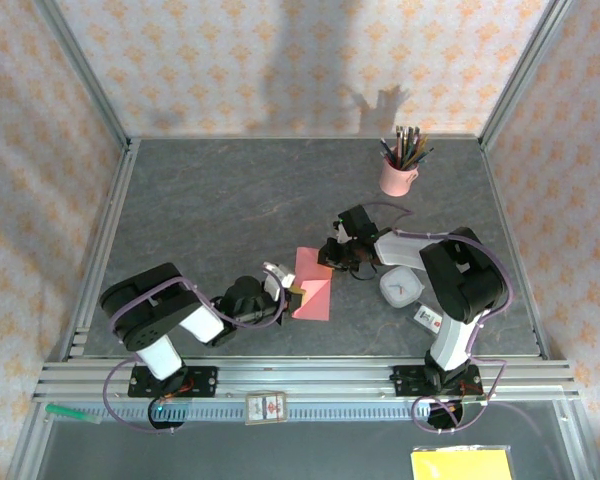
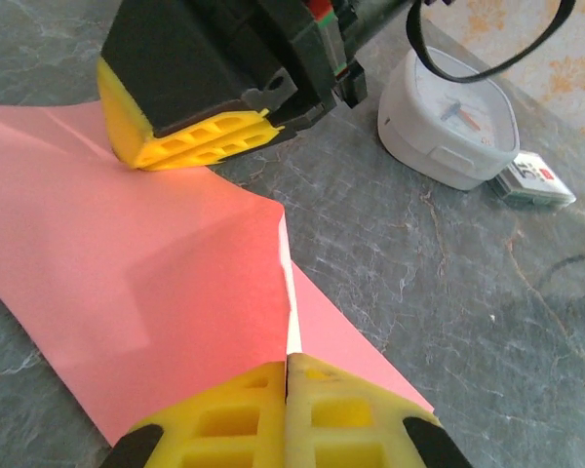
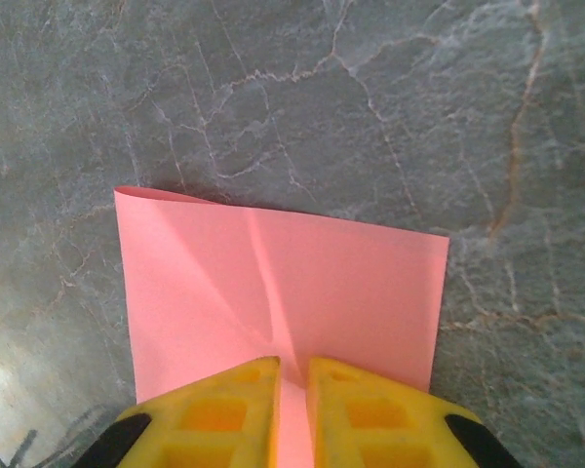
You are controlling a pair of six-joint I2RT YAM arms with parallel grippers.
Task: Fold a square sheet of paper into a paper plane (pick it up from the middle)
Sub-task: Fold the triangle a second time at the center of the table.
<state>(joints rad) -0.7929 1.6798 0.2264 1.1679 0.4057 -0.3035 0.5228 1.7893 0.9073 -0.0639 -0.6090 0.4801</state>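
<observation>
Folding a pink sheet, pinned from both sides

The sheet of paper (image 1: 310, 275) lies just toward 6 o'clock of the table (image 1: 210, 220) centre, long axis about 12 to 6, with no nose formed. The left gripper (image 2: 288, 375) pinches its 8 o'clock edge. The right gripper (image 3: 292, 375) sits narrow at 1 o'clock; pinching or only pressing, I cannot tell. Best to anchor one edge, line the flap up with the centre crease, then press flat.
</observation>
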